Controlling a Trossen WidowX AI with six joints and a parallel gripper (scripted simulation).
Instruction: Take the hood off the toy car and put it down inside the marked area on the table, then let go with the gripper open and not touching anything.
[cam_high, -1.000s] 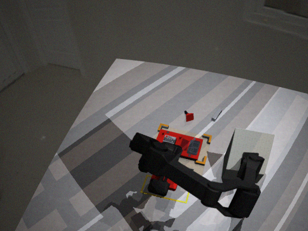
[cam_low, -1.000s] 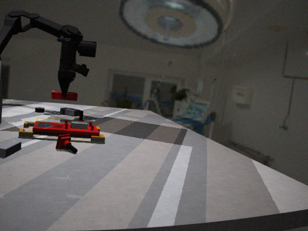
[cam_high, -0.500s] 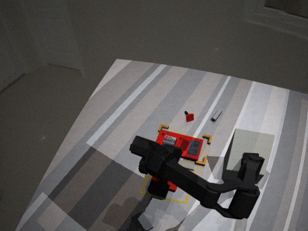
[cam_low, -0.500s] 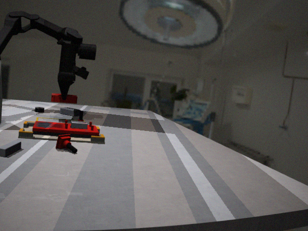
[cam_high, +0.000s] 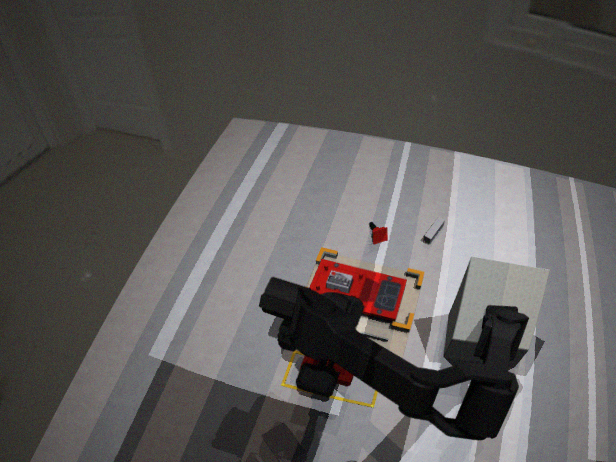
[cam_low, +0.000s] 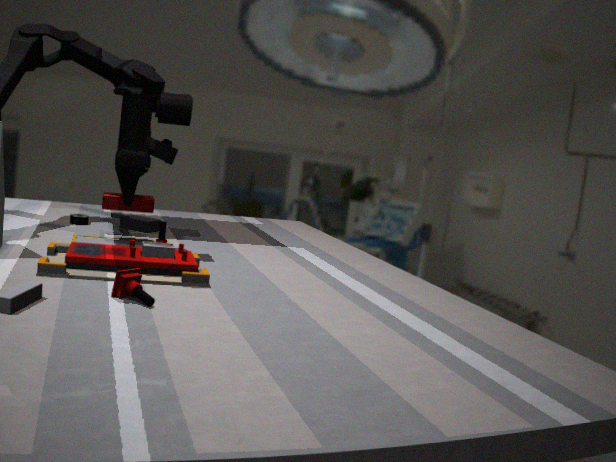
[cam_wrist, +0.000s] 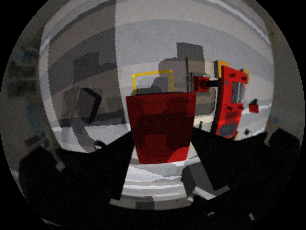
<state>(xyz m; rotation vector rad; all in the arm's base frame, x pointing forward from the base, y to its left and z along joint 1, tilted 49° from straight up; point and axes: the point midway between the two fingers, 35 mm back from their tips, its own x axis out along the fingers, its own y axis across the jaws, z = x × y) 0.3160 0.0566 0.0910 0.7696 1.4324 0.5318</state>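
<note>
The red hood hangs clear of the table, clamped between the fingers of the gripper, which points straight down. In the wrist view the hood fills the middle of the picture as a flat red plate, with the dark fingers pressed against its two sides. From the top camera only slivers of the hood show beneath the wrist, and they lie above the yellow-outlined marked area on the striped table. In the exterior view the hood floats above the table surface, with its shadow below it.

Just beyond the marked area, farther from the top camera, sits the toy car: a red body with its engine bay uncovered, resting on a pale plate with orange corner brackets. Past the car lie two loose pieces, well apart from it: a small red part with a black peg and, to its right, a grey bar. The arm reaches in from the right, rising from a pale block beside the car.
</note>
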